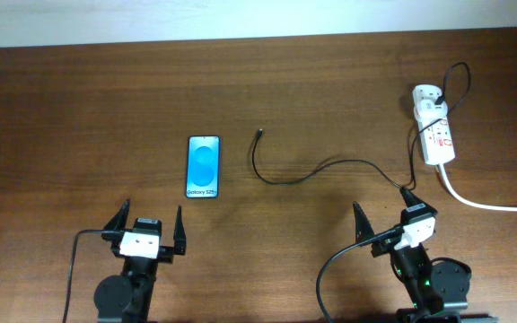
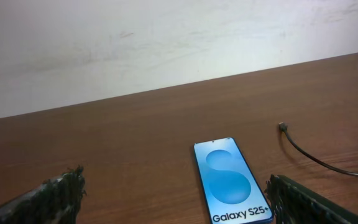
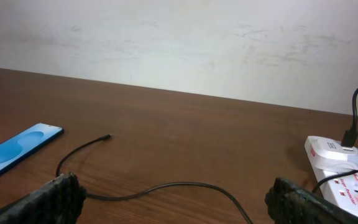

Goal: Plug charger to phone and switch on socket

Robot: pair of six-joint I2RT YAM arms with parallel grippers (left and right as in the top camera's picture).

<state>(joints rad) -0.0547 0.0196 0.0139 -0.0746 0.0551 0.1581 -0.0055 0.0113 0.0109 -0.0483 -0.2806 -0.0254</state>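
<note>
Left gripper (image 1: 153, 209) and right gripper (image 1: 382, 203) hang released, empty, nearside; phone (image 1: 203, 167) lies left-centre, charger (image 1: 258, 135) tip loose beside it, socket (image 1: 433, 126) far right. First step pending: reaching for the phone.

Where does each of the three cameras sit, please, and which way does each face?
Overhead: above the table, looking straight down on phone, charger and socket; left gripper and right gripper show at the bottom.
Left wrist: on the left arm, facing the wall over the phone; its fingers fill the lower corners.
Right wrist: on the right arm, facing the wall, socket at right; fingers likewise.
Shared: all three show phone and charger.
</note>
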